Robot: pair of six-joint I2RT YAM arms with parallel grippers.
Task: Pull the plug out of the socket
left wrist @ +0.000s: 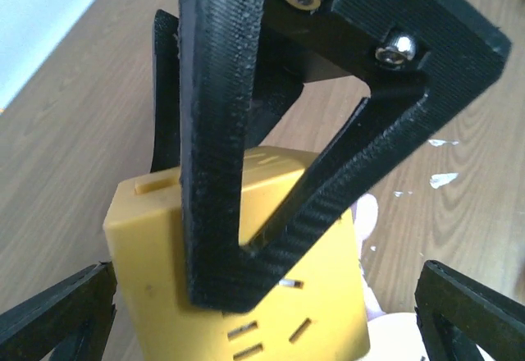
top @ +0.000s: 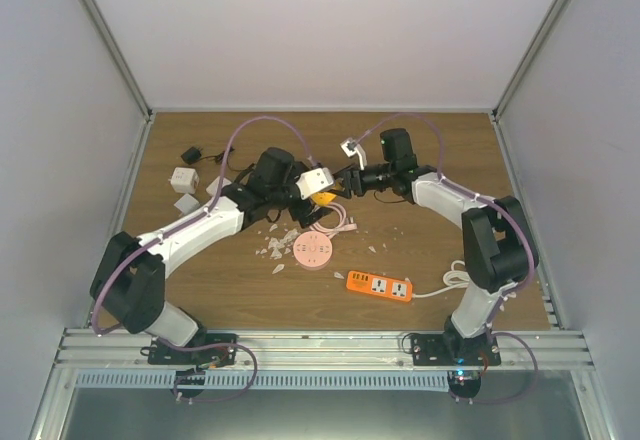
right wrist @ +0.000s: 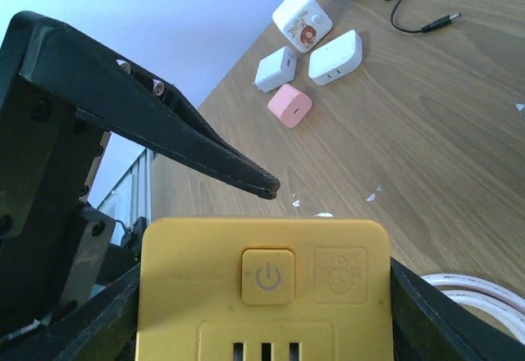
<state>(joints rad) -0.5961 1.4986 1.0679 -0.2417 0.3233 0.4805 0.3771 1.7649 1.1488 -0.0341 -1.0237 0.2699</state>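
Note:
A yellow cube socket [top: 325, 198] is held off the table at mid-table between both arms. In the right wrist view its power-button face [right wrist: 264, 283] fills the bottom, with my right gripper [right wrist: 262, 320] shut on its two sides. In the left wrist view the socket [left wrist: 246, 295] shows its slotted face, crossed by the right gripper's black finger [left wrist: 221, 172]. My left gripper [left wrist: 262, 336] is open, its fingertips [left wrist: 57, 320] far apart at the bottom corners. A white piece [left wrist: 394, 336] shows below the socket.
A pink round socket [top: 313, 251] and an orange power strip [top: 380, 286] lie in front. White paper scraps [top: 275, 245] lie nearby. White chargers [right wrist: 302, 18], a pink cube [right wrist: 289, 104] and a black adapter [top: 190, 154] sit at the far left. A pale pink cable [right wrist: 476, 291] lies beneath.

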